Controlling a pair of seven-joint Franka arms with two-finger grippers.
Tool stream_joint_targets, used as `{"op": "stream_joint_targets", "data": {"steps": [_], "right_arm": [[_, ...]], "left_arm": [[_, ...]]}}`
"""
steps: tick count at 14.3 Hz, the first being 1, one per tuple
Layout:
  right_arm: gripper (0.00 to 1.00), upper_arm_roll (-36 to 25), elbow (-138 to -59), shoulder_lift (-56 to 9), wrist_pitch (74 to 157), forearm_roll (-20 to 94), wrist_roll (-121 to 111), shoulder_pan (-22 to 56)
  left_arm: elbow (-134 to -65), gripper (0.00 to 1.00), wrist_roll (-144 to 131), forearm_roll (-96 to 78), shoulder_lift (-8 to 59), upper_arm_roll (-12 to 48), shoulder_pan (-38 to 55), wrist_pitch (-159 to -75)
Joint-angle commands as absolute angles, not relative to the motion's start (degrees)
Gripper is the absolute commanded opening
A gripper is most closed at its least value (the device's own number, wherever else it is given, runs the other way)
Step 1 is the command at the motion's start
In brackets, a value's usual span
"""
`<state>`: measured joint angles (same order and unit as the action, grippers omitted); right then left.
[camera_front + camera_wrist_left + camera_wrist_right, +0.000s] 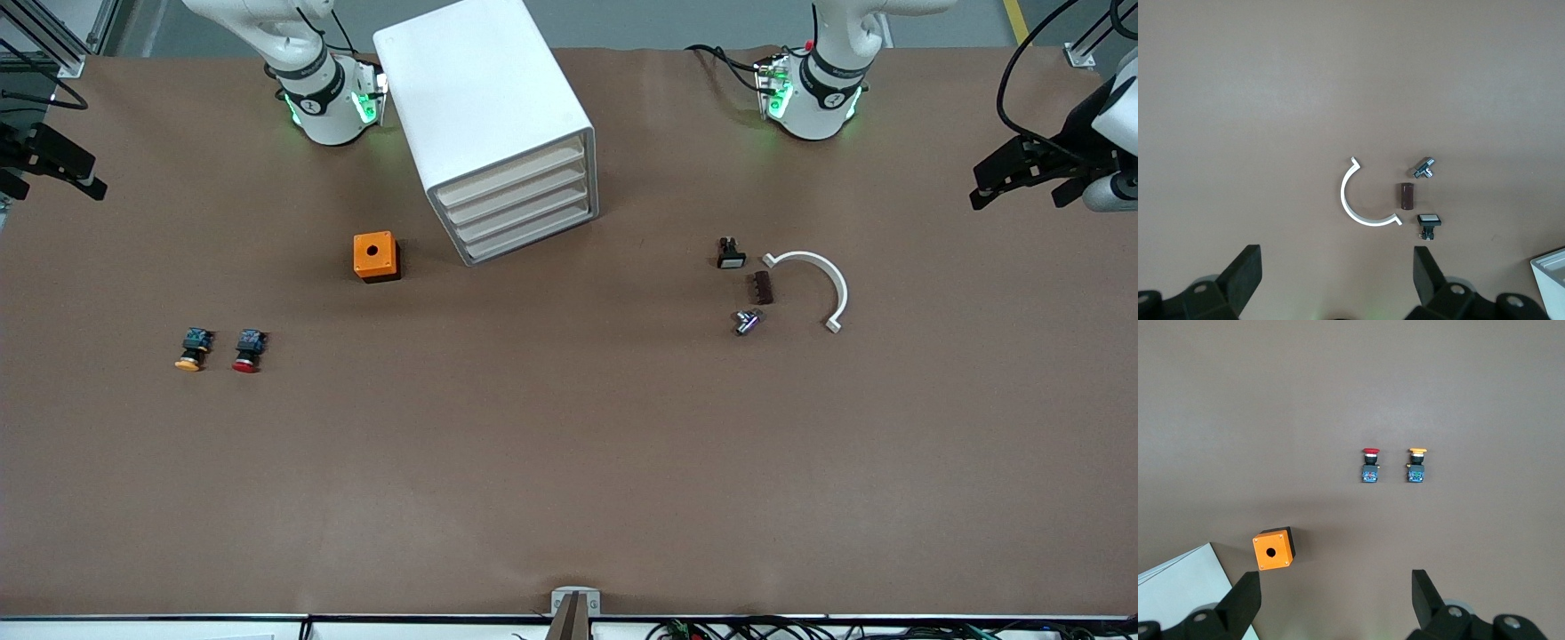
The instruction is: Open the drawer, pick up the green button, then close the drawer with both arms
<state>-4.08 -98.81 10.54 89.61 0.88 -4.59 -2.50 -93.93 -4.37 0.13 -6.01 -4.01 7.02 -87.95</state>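
Two push buttons (220,349), one cabinet (494,124) with four shut drawers, both pincers, left (1337,277) and right (1335,600), wide open, empty

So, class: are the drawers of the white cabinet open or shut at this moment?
Shut. All four drawer fronts of the white cabinet sit flush in its frame, none pulled out. Both grippers, left and right, wait open at the table's ends.

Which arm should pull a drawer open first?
Probably the right. All four drawers are shut, and the cabinet stands close beside the right arm's base, farther from the left's. Both hands, right and left, wait open at the table's ends.
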Motion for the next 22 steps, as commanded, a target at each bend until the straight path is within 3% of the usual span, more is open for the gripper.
{"op": "stream_joint_targets", "data": {"steps": [1,13,22], "right_arm": [[1.0,-3.96,-99.84,11.78,91.13,0.26,-5.01,-2.37],[1.0,-3.96,-100.02,11.78,91.49,0.26,-5.01,-2.37],[1.0,-3.96,-99.84,11.69,91.49,0.26,-5.01,-2.46]], "left_arm": [[-93.95,1.0,-4.75,-0.35,-6.41,-3.87,6.77,-88.07],[-93.78,1.0,-4.57,-1.23,-5.01,-3.96,6.42,-86.23],[-93.6,1.0,-9.93,-1.41,7.71,-3.34,9.13,-85.6]]}}
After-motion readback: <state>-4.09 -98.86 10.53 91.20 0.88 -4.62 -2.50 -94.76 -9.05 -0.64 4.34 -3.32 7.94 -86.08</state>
